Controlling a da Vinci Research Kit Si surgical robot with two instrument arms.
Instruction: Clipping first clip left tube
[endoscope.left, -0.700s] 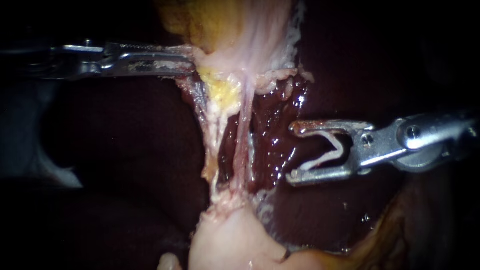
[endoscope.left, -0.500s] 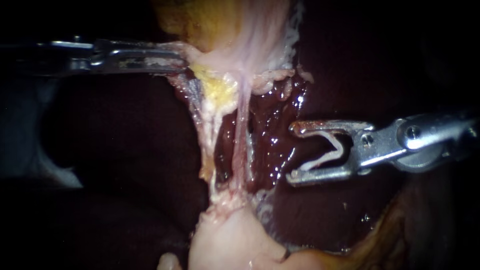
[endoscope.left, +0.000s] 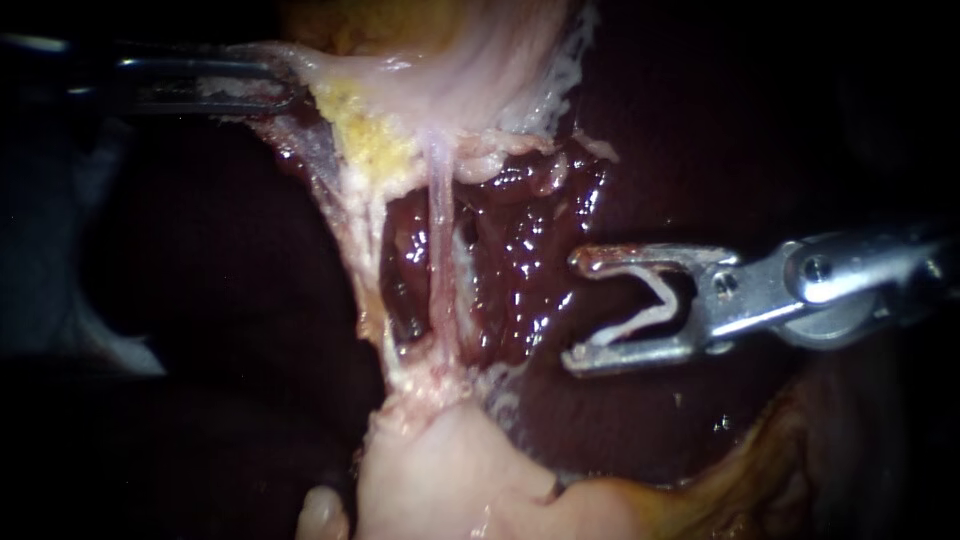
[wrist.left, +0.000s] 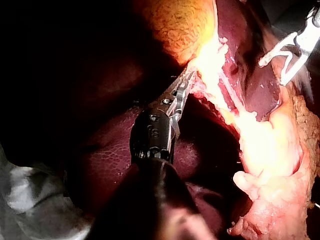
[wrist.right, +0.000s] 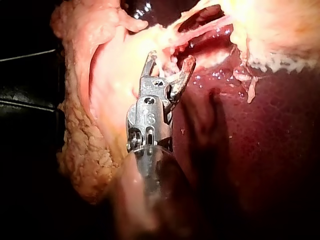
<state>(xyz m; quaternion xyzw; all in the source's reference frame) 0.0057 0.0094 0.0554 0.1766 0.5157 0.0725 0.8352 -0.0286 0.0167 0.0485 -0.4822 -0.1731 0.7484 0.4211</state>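
My left instrument (endoscope.left: 278, 88) comes in from the left at the upper edge of the field; its tool is clamped on pale tissue (endoscope.left: 330, 75) just under the gallbladder (endoscope.left: 470, 40), both jaws closed over the fold, which is drawn taut toward the left; a patch of yellow fat (endoscope.left: 372, 140) sits just beside that grip. Below it two strands run down to a pale mass at the lower edge: the left tube (endoscope.left: 365, 270), ragged and whitish, and beside it a thin pink tube (endoscope.left: 437, 240), with glossy dark liver (endoscope.left: 525, 240) showing between and behind them. My right instrument (endoscope.left: 577, 310) enters from the right; its tool stands wide, both jaws bearing on an open white clip (endoscope.left: 650, 305) seated between them; the jaw tips point at the tubes but touch neither, and the left tube lies apart from the clip, beyond the pink tube. The left wrist view shows its tool (wrist.left: 186, 80) buried in the bright tissue; the right wrist view shows the spread jaws short of the strands.
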